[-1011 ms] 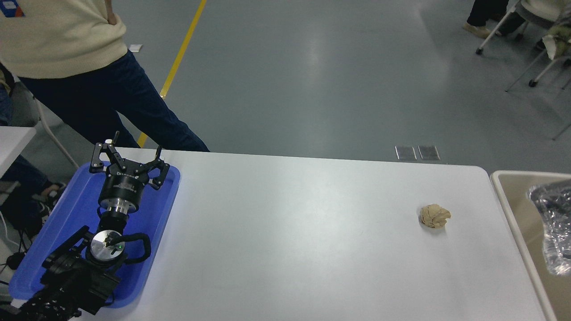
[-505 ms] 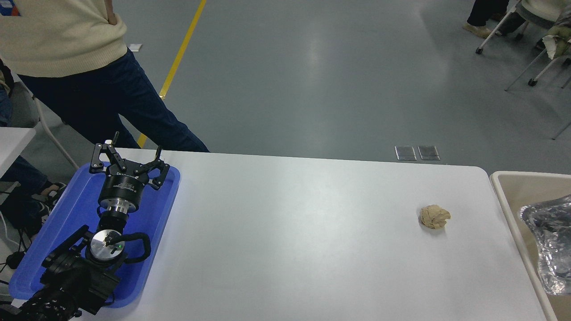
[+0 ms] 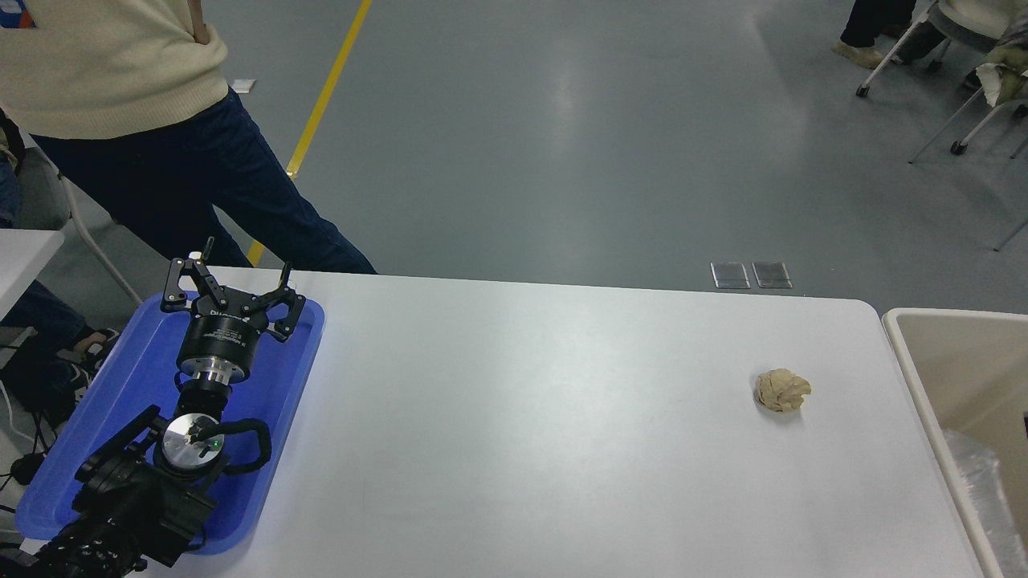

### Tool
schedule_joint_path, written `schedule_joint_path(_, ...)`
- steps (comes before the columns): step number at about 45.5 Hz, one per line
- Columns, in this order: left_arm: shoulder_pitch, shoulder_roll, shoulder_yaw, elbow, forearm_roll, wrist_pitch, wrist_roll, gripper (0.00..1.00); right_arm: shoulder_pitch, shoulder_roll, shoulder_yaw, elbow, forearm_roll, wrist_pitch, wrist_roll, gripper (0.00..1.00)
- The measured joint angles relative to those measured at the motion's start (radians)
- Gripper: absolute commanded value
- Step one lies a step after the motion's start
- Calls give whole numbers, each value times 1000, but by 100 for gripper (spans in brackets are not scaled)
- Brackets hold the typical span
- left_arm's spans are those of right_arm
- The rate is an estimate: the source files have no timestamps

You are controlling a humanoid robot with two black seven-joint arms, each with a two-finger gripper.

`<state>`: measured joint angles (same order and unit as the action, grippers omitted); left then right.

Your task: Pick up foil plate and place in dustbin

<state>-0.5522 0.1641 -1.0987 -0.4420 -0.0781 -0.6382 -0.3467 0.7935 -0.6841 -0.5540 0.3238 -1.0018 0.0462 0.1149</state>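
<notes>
Now the foil plate (image 3: 984,490) lies low inside the dustbin (image 3: 923,385), just right of the counter (image 3: 546,417). The left gripper (image 3: 229,281), fingers spread apart, hangs over the blue tray (image 3: 289,377) far left of the dustbin.

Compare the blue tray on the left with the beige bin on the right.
The blue tray lies on the table; the dustbin stands off its right end. The tray is shallow and bright blue; the dustbin is deep and beige. The parked left gripper hovers over the tray; the dustbin holds the foil plate. Both are rectangular.
</notes>
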Motion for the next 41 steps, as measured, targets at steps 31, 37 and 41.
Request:
schedule_joint_path(31, -1, 0, 1, -1, 0, 0, 1, 100, 387, -151, -129, 510, 101, 146, 0, 100)
schedule_joint_path(37, -1, 0, 1, -1, 0, 0, 2, 100, 525, -167, -216, 650, 135, 187, 2, 100)
schedule_joint_path(41, -1, 0, 2, -1, 0, 0, 2, 100, 629, -171, -276, 753, 175, 218, 3, 100)
